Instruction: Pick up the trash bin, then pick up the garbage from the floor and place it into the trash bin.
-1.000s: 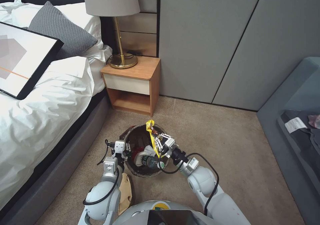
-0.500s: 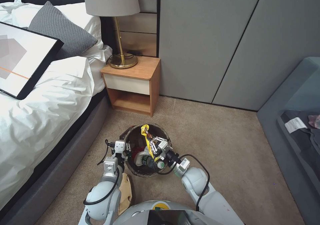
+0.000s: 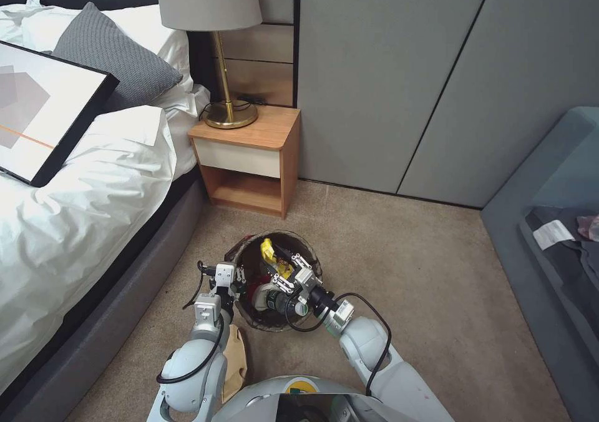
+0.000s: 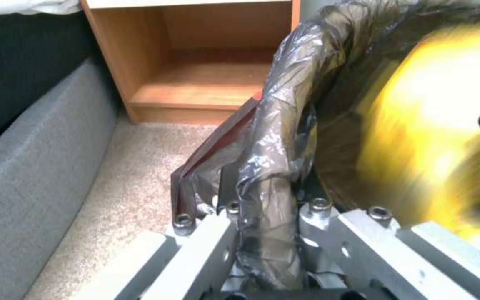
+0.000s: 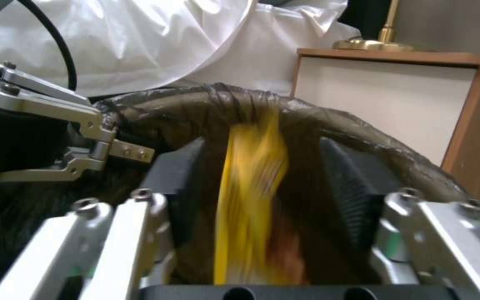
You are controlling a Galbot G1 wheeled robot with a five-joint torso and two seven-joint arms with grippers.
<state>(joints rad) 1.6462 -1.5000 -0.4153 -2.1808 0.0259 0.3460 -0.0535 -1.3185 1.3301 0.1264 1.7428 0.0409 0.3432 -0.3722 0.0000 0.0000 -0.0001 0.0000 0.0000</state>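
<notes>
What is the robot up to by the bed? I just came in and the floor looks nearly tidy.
It is collecting litter. The left tool is clamped on the bagged rim of the trash bin, holding it beside the nightstand. The right tool is over the bin's mouth with its fingers apart, and a yellow wrapper is inside the bin, blurred between them. A bottle and other litter lie inside, and a brown paper bag lies on the carpet.

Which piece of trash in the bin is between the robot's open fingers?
The yellow snack wrapper. It hangs between the right gripper's spread fingers over the lined dark trash bin, while the clear bottle with the green label lies below, untouched.
</notes>
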